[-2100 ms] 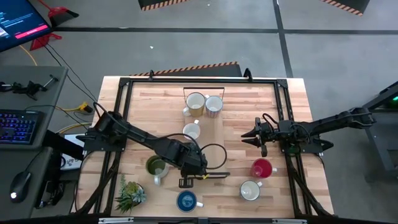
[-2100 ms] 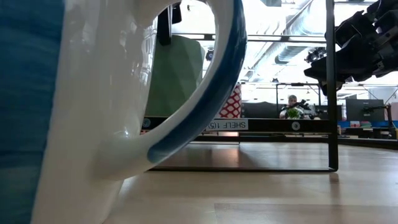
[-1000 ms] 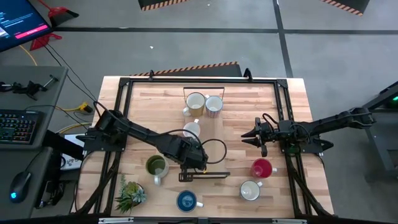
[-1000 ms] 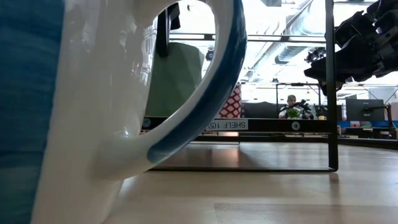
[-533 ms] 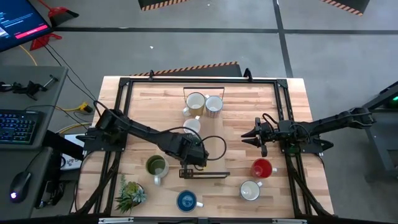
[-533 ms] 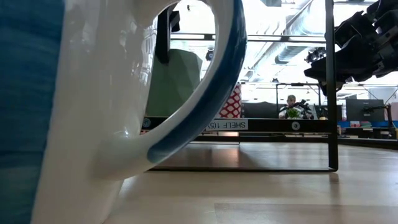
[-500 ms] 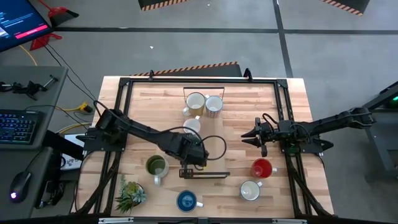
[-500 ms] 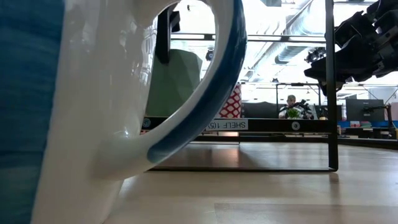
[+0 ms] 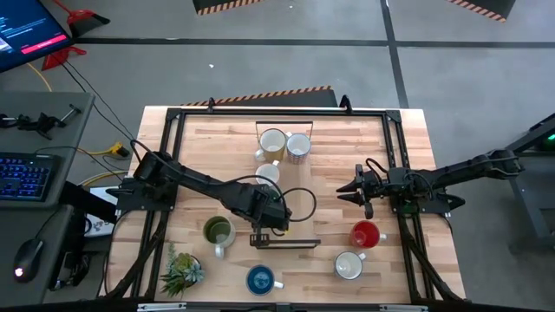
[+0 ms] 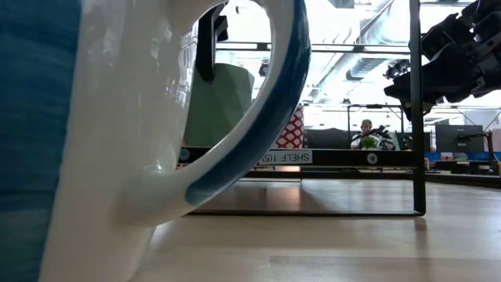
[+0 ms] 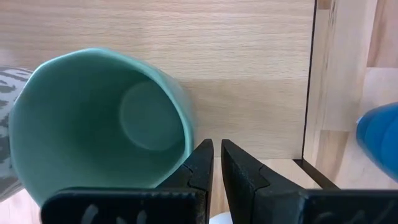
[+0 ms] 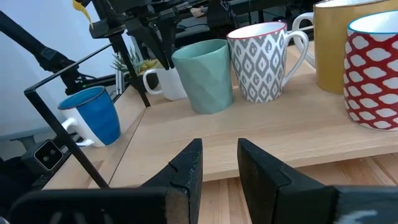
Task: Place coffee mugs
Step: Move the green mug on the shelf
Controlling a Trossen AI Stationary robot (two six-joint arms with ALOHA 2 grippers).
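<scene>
Mid-tabletop (image 9: 338, 139), a bit toward the front edge: left tool (image 11: 214, 146) sits at the teal mug's rim. Its fingers are pinched nearly together, with only a thin slit between them. One finger touches the mug's outer wall. The handle isn't visible from the left wrist view. The mug is upright with its mouth open to the camera and nothing inside. From the right wrist view it stands on the wood just beside the grey-patterned mug (image 12: 264, 62), with the left arm's dark fingers coming down at its rim.

Right tool (image 12: 219, 149) hovers near the right edge, pointing toward the centre. Its fingers are parted by a moderate gap with nothing between them. It is well apart from every mug.

Other mugs:
- The yellow mug (image 9: 272, 142) and red-patterned mug (image 9: 298, 147) stand side by side near the middle of the back edge.
- The red mug (image 9: 365, 234) and white mug (image 9: 349, 265) are toward the front right corner, the white one closer to the front edge.
- The blue mug (image 9: 260, 279) is at the middle of the front edge. It fills the left of the low view, and the teal mug shows through its handle loop.
- The olive mug (image 9: 218, 231) is toward the front left corner, with the potted plant (image 9: 182, 270) just beside it, nearer the corner.
</scene>
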